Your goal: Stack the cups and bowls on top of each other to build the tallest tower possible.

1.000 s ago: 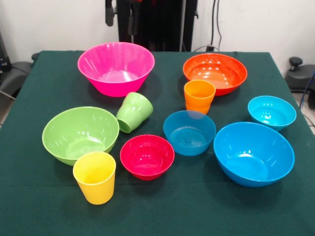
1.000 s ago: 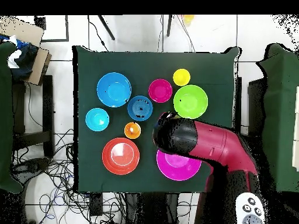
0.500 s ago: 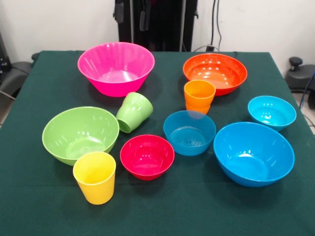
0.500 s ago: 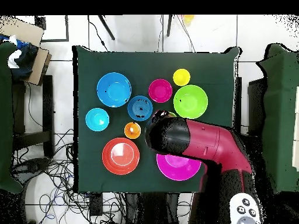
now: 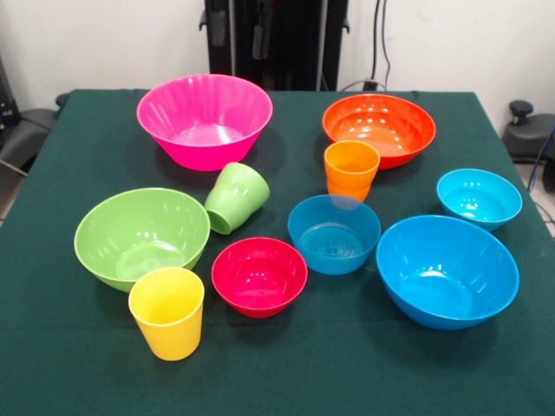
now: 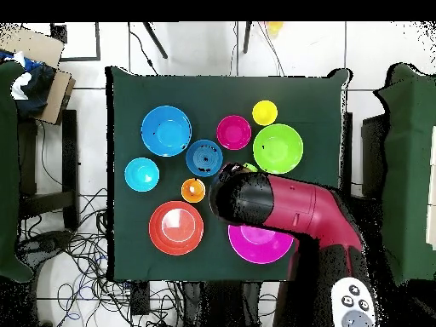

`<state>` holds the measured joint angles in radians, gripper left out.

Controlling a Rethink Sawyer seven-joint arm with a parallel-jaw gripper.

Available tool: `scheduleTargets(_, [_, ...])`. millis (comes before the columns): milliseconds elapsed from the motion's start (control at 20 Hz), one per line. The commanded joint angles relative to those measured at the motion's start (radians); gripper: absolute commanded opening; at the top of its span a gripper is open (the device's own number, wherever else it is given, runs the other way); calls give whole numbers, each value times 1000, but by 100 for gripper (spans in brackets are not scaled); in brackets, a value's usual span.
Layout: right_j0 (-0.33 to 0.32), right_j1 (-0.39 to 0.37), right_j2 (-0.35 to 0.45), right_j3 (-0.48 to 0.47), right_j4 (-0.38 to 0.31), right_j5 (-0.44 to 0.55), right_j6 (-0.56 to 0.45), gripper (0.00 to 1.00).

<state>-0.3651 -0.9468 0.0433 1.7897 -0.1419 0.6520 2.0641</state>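
- On the green tabletop (image 5: 78,364), the light green bowl (image 5: 141,237) stands at the left, with the yellow cup (image 5: 166,312) just in front, touching or nearly so.
- The pink bowl (image 5: 205,120) stands behind; the green cup (image 5: 235,198) lies tilted beside the light green bowl.
- Centre: red bowl (image 5: 259,276), small blue bowl (image 5: 334,233), upright orange cup (image 5: 351,170).
- Right: orange bowl (image 5: 379,129), large blue bowl (image 5: 447,270), cyan bowl (image 5: 479,198).
- Nothing is stacked; no writing is legible.
- The end effector (image 5: 238,30) hangs at the top edge; it is spread wide.

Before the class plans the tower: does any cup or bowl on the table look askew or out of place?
Yes: the green cup is tilted, leaning toward the green bowl, while the orange cup and yellow cup stand upright. Every bowl sits upright; nothing is stacked, spilled or damaged.
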Motion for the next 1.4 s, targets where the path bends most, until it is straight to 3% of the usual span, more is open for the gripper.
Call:
scheduleTargets(50, [-15, 87, 126, 76, -95, -44, -141, 100])
scheduleTargets(300, [-63, 150, 180, 57, -119, -90, -194, 100])
scheduleTargets(650, [-70, 211, 221, -38, -165, -31, -210, 100])
scheduleTargets(1100, [-69, 231, 280, -121, -170, 92, -220, 100])
scheduleTargets(1400, [-59, 221, 280, -131, -179, 117, -192, 100])
